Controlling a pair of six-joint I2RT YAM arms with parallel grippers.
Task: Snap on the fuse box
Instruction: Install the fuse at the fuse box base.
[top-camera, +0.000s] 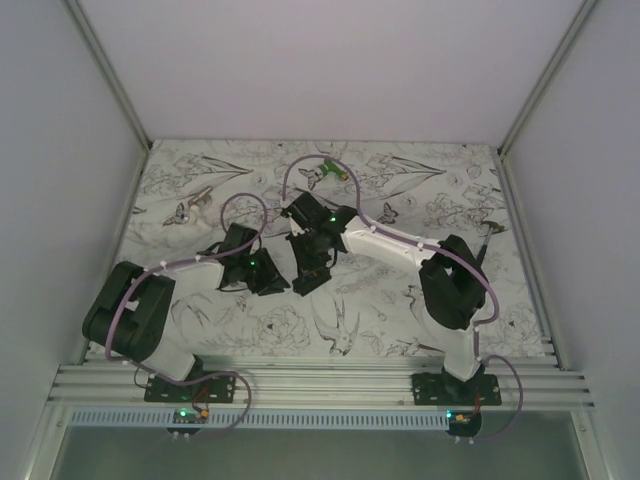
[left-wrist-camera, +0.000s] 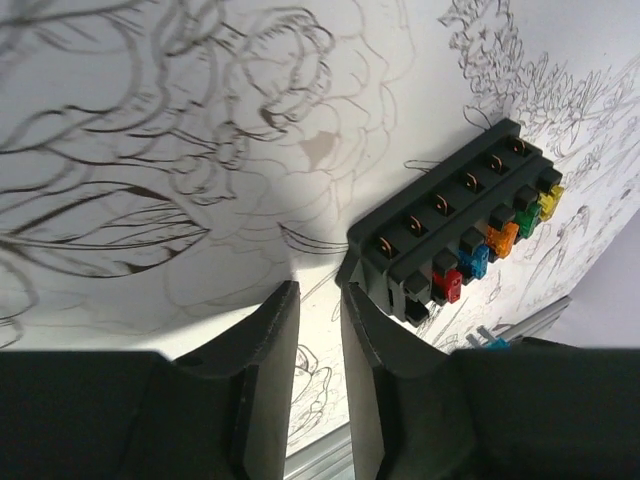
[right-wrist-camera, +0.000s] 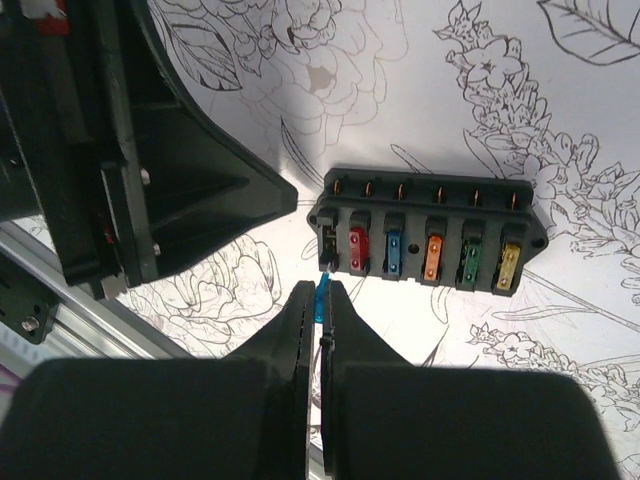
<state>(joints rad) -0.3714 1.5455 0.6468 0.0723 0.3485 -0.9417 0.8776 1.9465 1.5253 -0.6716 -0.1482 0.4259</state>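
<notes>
From above, the jaws are meeting over the middle of the flower-printed table, partly hiding the box.

Left wrist view: the left jaws are standing narrowly apart on nothing. One finger is sitting just beside a corner of the black rectangular plastic fuse box, which is lying on the table.

Right wrist view: the right jaws are pinching a small blue fuse before the box's seemingly empty end slot. Seating it is likely the step in hand, needing alignment and a straight push. No writing is showing legibly.

No legible text, label or number anywhere.
</notes>
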